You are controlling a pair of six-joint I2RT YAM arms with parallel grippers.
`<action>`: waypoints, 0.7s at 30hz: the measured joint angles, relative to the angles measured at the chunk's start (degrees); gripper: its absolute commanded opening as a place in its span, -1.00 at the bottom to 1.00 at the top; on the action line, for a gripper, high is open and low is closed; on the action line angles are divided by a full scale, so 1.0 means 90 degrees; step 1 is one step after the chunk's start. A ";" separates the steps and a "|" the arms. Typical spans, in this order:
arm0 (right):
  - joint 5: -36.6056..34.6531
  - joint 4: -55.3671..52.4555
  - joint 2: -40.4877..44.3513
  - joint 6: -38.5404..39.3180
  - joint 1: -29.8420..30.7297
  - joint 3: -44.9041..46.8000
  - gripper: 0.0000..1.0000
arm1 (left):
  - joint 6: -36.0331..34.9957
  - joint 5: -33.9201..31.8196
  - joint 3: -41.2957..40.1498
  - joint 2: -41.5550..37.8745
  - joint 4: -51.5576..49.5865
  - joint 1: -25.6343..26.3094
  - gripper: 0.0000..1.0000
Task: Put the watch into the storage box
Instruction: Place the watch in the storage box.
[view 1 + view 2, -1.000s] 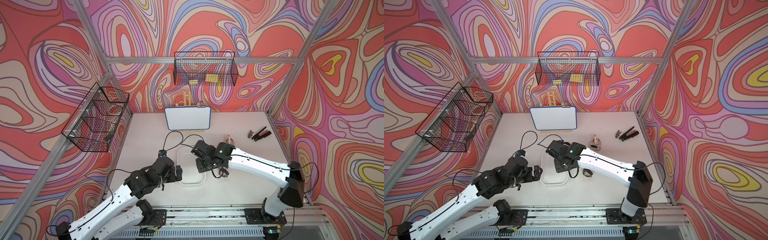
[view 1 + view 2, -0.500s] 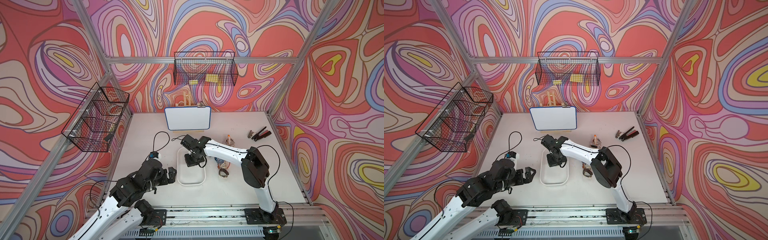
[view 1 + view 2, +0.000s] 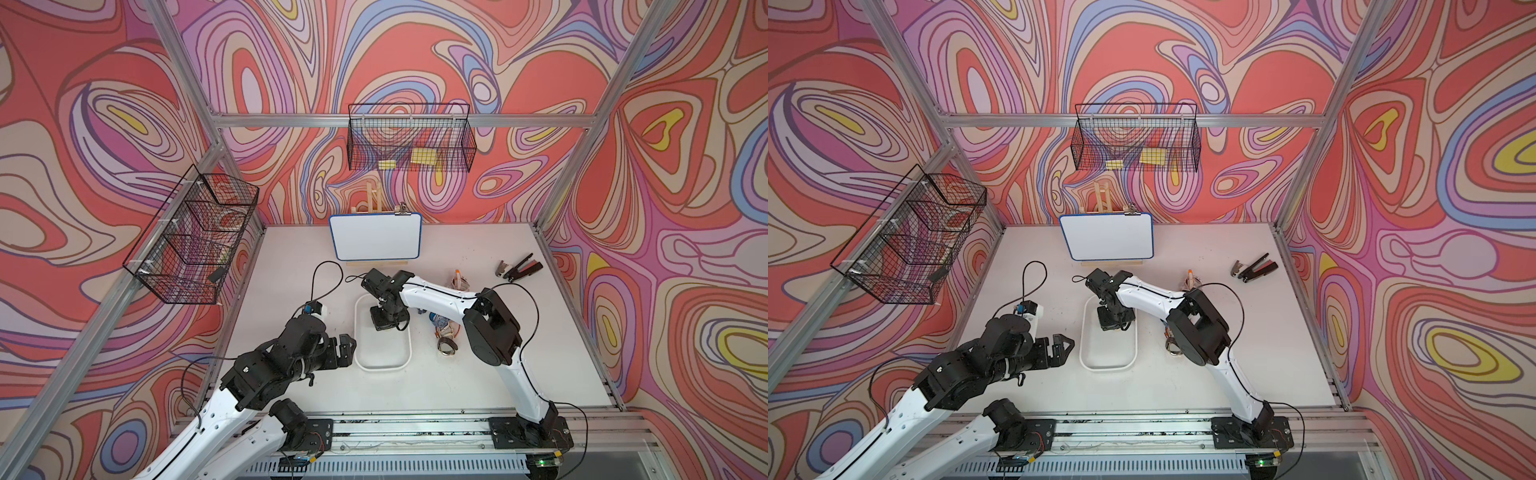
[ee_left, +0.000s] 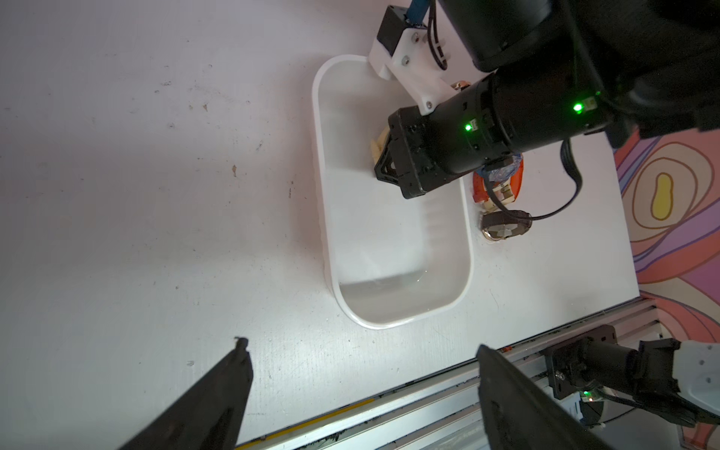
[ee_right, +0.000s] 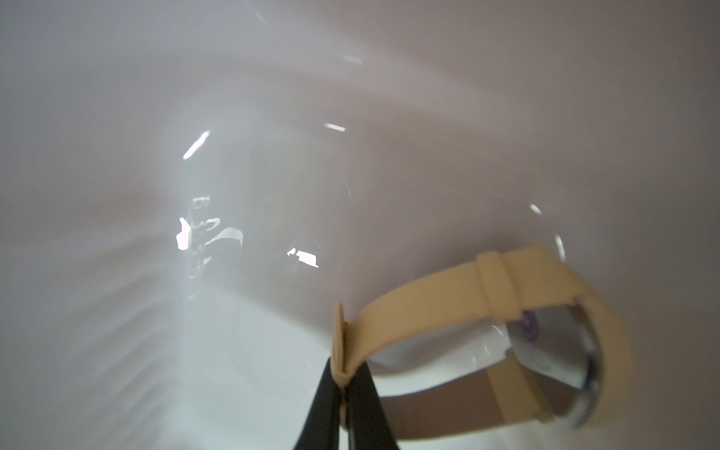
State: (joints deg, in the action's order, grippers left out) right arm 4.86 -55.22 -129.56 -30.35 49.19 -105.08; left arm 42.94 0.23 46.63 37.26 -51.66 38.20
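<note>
The storage box (image 3: pixel 382 368) is a shallow white tray in the middle of the table, seen in both top views (image 3: pixel 1108 365). My right gripper (image 3: pixel 384 322) points down into its far half. In the right wrist view the right gripper (image 5: pixel 345 374) is shut on the beige strap of the watch (image 5: pixel 448 292), whose silver case hangs to one side low over the box's floor (image 5: pixel 272 156). A bit of the beige strap (image 4: pixel 378 146) shows in the left wrist view. My left gripper (image 3: pixel 345 345) stands open with nothing in it, just left of the box.
Other watches (image 3: pixel 446 347) lie on the table right of the box, under the right arm. A whiteboard (image 3: pixel 376 237) stands at the back, with a black and red hand tool (image 3: pixel 519 268) at the far right. Black wire baskets (image 3: pixel 191 239) hang on the walls.
My right gripper has carried the watch leftward from the box's right edge to over its far half and lowered it inside. The left arm has drawn back slightly, staying open.
</note>
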 measured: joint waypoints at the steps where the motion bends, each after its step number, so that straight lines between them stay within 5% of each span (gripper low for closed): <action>1: 0.0007 0.0056 0.0010 -0.0019 0.0000 0.0036 -0.17 | -0.0007 0.0078 -0.0005 0.0000 0.0058 0.0000 0.89; 6: 0.0277 0.0617 0.0678 -0.0153 0.0000 0.0831 0.23 | -0.0046 0.0430 0.0036 0.0015 0.0245 0.0000 0.90; 15: 0.0833 0.1394 0.3728 -0.0454 -0.0338 0.2130 0.37 | -0.0100 0.1226 0.0432 0.0597 0.0780 0.0097 0.85; 21: 0.0959 0.1353 0.5367 -0.0515 -0.1766 0.3633 0.37 | 0.0610 0.1566 0.0578 0.1916 0.1877 0.1304 0.81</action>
State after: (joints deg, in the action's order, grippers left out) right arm 13.50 -43.05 -81.25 -34.98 33.30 -72.38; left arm 48.42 14.33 51.83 54.50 -34.76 49.93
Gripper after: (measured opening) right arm 0.686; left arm 0.911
